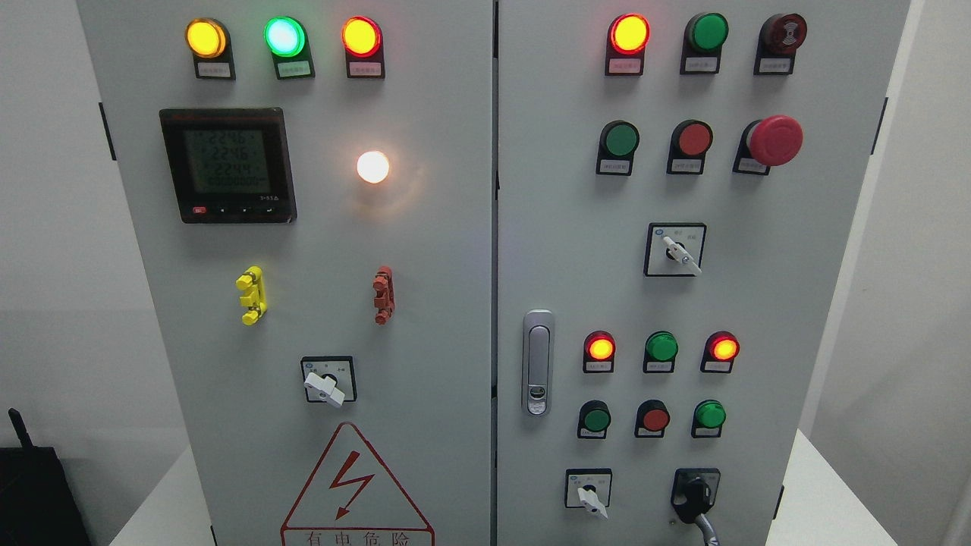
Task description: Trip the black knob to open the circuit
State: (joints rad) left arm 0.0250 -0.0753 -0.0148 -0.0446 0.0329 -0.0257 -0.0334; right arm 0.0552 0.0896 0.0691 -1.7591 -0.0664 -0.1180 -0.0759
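The black knob is seen at the lower right of the frame — untouched, it seems. No hand is in view, so no grip can be told — the whole task is judged still to be done.

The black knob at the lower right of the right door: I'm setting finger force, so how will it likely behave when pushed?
The black knob looks like hard moulded plastic, so probably stiff, not squashy. It sits on a plate fixed to the cabinet door, so it should pivot rather than slide. Its glossy surface may be slippery. No robot hand is in view.
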